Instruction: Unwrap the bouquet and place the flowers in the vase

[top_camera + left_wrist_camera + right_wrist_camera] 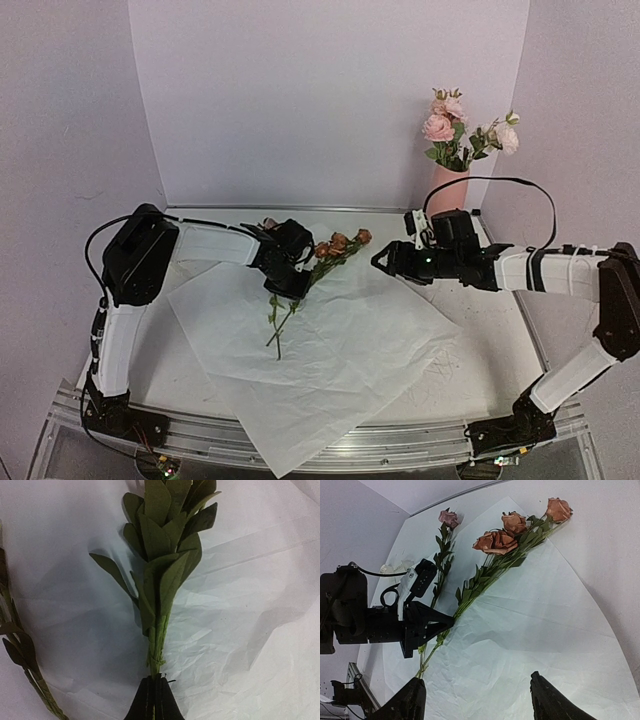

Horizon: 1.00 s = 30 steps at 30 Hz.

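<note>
Some flowers fill vase; left gripper clamps remaining stems on spread paper; right gripper splayed, empty.

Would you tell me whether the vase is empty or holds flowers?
Not empty: pink and white roses stand upright in the vase.

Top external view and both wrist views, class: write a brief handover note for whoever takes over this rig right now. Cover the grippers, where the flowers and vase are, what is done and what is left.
Left gripper: shut on the green stems of the three brownish-orange roses, which lie on the crinkled white paper.
Right gripper: open, empty, above the paper.
Tall salmon-pink vase: upright at the back right, with pink and white roses in it.
Done: paper opened out flat; some flowers in the vase.
Left: put the gripped roses in the vase, then the single dusky-pink rose stem lying beside them.
</note>
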Available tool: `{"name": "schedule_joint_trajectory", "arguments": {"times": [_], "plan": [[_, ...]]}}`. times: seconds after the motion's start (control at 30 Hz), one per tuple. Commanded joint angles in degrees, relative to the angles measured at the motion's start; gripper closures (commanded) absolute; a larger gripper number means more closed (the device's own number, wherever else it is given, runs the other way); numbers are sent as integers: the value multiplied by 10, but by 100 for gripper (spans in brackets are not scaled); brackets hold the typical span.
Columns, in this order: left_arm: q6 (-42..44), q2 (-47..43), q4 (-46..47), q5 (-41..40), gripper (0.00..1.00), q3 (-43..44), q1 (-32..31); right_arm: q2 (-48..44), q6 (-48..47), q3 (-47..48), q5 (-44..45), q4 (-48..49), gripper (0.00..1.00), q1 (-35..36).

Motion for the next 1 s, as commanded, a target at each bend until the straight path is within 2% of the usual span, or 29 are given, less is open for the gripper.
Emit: {"name": "schedule_joint_trajectory", "arguments": {"times": [0.0, 0.23, 0.4, 0.53, 0.63, 0.73, 0.83, 0.97], "plan": [[-4, -66, -9, -26, 100, 20, -1, 8, 13, 28, -18, 20, 27, 5], [-13, -143, -5, -16, 100, 14, -1, 27, 47, 56, -70, 48, 26, 4], [-37, -194, 25, 32, 100, -14, 0, 27, 99, 65, -115, 111, 12, 4], [-57, -246, 87, 84, 100, -65, -1, 30, 145, 69, -142, 175, 7, 8], [-79, -286, 159, 130, 99, -117, 0, 41, 162, 83, -158, 206, 9, 16], [-99, -315, 226, 174, 99, -159, -1, 52, 172, 93, -179, 250, 25, 25], [-112, -331, 261, 196, 98, -179, 0, 59, 177, 103, -184, 263, 27, 33], [-123, -343, 299, 231, 98, -195, -1, 67, 181, 114, -182, 264, 23, 38]]}}
